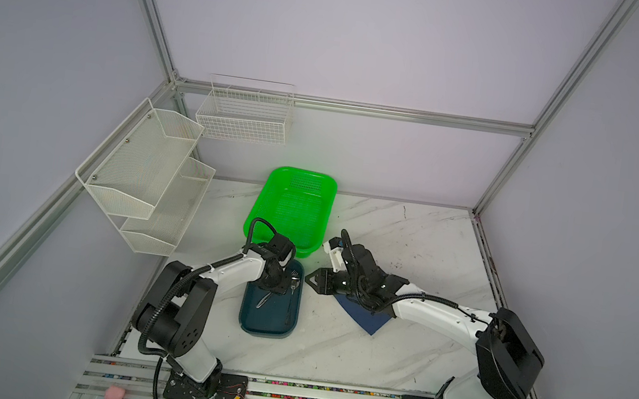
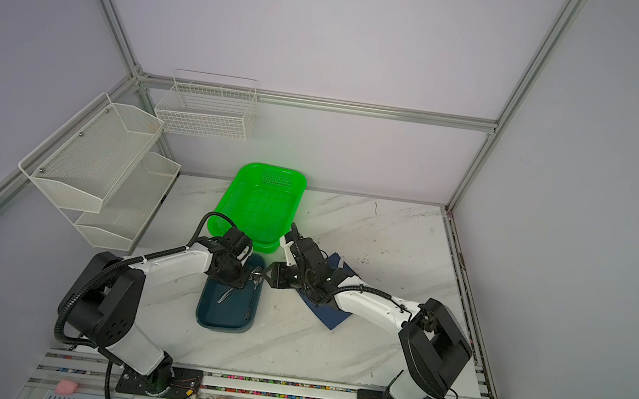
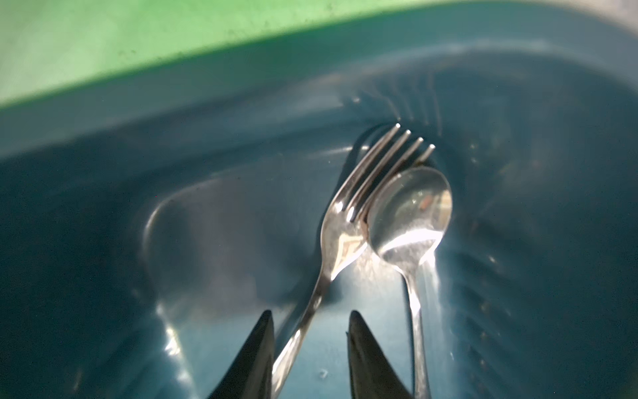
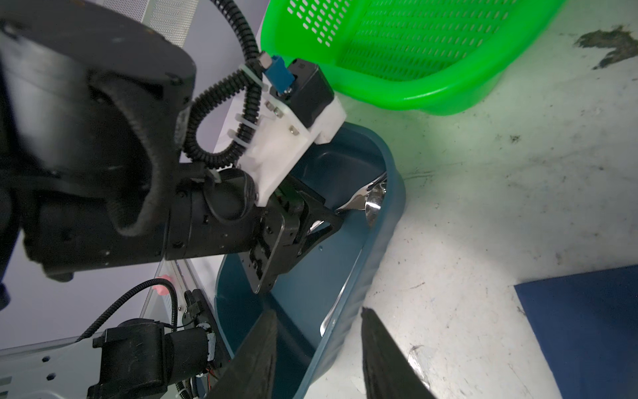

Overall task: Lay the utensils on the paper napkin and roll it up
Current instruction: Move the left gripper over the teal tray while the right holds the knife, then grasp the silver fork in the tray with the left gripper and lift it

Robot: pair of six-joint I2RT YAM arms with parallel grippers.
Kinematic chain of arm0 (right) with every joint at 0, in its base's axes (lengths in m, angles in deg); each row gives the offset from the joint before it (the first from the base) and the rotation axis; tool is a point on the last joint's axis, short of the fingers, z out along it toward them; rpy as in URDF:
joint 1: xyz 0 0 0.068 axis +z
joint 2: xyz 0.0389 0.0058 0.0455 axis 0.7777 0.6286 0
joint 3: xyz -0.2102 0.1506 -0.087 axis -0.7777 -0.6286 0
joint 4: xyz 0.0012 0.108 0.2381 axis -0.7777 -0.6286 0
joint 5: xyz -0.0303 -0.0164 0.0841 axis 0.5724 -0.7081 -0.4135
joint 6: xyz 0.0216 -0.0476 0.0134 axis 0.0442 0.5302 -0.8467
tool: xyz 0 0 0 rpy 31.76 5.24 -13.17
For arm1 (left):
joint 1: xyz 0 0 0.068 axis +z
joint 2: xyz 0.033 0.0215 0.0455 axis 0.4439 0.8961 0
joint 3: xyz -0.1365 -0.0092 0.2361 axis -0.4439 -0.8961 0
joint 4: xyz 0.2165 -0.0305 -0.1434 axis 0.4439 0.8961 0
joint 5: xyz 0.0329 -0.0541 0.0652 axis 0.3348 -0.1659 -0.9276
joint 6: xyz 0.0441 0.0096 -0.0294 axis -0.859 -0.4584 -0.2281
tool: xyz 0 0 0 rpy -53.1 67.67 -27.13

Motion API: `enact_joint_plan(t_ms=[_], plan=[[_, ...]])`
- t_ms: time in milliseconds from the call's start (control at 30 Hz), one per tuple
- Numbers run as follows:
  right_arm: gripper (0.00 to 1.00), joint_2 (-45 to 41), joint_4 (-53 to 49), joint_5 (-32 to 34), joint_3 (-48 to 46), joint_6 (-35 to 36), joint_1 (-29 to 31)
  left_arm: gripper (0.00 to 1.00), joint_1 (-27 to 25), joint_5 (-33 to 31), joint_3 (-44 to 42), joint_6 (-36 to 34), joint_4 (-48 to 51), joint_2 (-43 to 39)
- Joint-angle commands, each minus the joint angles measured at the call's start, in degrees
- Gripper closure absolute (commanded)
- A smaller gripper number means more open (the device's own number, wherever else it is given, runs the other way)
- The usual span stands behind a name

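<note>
The dark teal tray (image 1: 269, 326) (image 2: 226, 320) holds the utensils. The fork (image 3: 348, 221) and spoon (image 3: 411, 214) lie side by side with their heads at the tray's far end, and the fork's handle slants away from the spoon's. My left gripper (image 3: 310, 314) (image 1: 284, 287) is low in the tray, open, with the fork's handle between its fingers against one of them. My right gripper (image 4: 319, 311) (image 1: 309, 279) is part open in the air by the tray's right rim (image 4: 348, 311). The navy paper napkin (image 1: 367, 320) (image 4: 587, 328) lies flat under the right arm, mostly hidden.
A green plastic basket (image 1: 292, 205) (image 4: 414, 51) stands just behind the tray, nearly touching it. White mesh shelves (image 1: 153, 174) and a wire basket (image 1: 245, 115) hang on the left and back walls. Bare marble tabletop (image 1: 409, 237) stretches to the right and front.
</note>
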Motion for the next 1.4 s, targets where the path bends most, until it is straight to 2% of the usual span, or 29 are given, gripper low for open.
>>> enact_joint_plan(t_ms=[0, 167, 367, 467, 733, 1033, 1233, 1367], plan=[[0.57, -1.9, 1.5, -0.4, -1.0, 0.7, 0.1, 0.67, 0.2, 1.1, 4.9, -1.3, 0.6, 1.6], [0.57, -2.7, 0.4, -0.4, -1.5, 1.7, 0.1, 0.71, 0.1, 1.0, 3.2, -0.1, 0.9, 0.7], [0.57, -4.0, 0.7, 1.6, -3.4, 2.6, 0.1, 0.82, -0.3, 2.1, 2.1, 0.7, 2.0, 1.2], [0.57, -4.7, 0.8, 1.8, -4.0, 2.7, 0.1, 0.84, -1.0, 2.1, 2.2, 1.5, 2.6, 1.4], [0.57, -6.9, 0.5, 4.8, -6.7, 3.3, 0.0, 0.91, -2.5, 1.0, 0.7, 6.6, 4.3, 0.4], [0.56, -7.3, -0.4, 10.3, -7.5, 0.8, -0.3, 0.91, -2.6, -3.5, -0.3, 12.8, 4.7, 0.0], [0.56, -7.0, -0.2, 9.8, -7.4, 0.5, -1.1, 0.79, -2.6, -2.5, 2.1, 11.6, 5.2, 2.9], [0.56, -6.5, -0.2, 9.4, -7.4, 0.3, -1.2, 0.78, -2.5, -2.7, 3.2, 10.8, 5.3, 4.3]])
